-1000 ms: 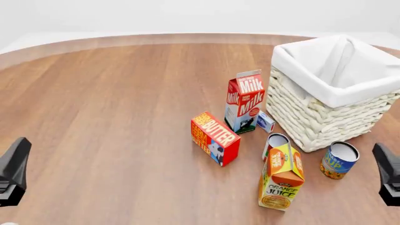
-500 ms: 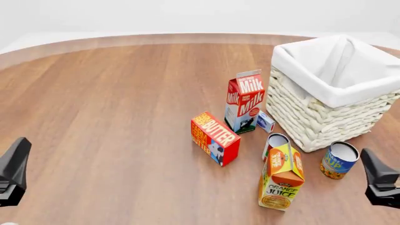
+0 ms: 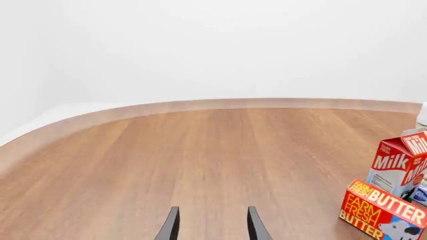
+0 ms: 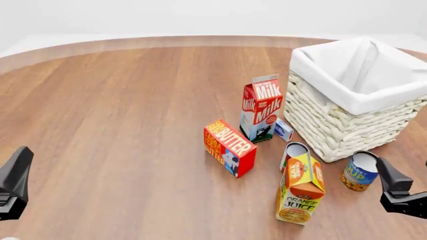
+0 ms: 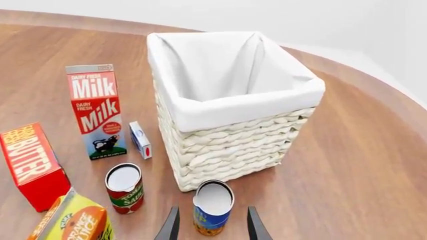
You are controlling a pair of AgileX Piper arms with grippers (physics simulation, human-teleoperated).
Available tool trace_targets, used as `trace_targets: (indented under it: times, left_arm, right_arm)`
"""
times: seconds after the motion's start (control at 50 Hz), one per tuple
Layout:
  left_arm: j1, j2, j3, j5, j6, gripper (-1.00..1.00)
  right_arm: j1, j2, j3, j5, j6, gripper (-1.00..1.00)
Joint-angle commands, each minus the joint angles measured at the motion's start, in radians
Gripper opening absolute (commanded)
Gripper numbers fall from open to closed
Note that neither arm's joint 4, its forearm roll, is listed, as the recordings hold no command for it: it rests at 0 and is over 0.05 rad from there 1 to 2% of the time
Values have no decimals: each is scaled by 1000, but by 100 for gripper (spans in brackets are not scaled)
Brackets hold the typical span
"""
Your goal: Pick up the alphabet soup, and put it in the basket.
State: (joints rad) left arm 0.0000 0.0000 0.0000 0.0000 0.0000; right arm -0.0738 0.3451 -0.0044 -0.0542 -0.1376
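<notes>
The alphabet soup point(image 4: 361, 171) point(image 5: 212, 207) is a short can with a blue and orange-yellow label and a pale top, standing upright just in front of the basket point(image 4: 347, 120) point(image 5: 227, 145). The basket is large, cream wicker with white cloth folded over its rim. My right gripper point(image 4: 395, 187) point(image 5: 209, 229) is open just to the right of the can and a little nearer to me; in the right wrist view the can lies ahead between the fingertips. My left gripper point(image 4: 15, 182) point(image 3: 211, 229) is open at the near left, far from everything.
A milk carton point(image 4: 261, 107), a butter box point(image 4: 229, 147), an orange juice carton point(image 4: 300, 187), a red, white and green can point(image 4: 293, 154) and a small blue and white box point(image 4: 283, 129) stand left of the basket and the soup.
My right gripper has moved left and forward toward the alphabet soup. The left gripper and all objects stayed put.
</notes>
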Motion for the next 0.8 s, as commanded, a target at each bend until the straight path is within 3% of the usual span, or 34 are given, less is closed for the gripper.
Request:
trace_targets:
  times: [0.02,0.8]
  left_arm:
    - [0,0,0,0,0,100]
    - [0,0,0,0,0,100]
  right_arm:
    - [-2,112,4,-99,8,100]
    - [-28,339,4,-276,28,100]
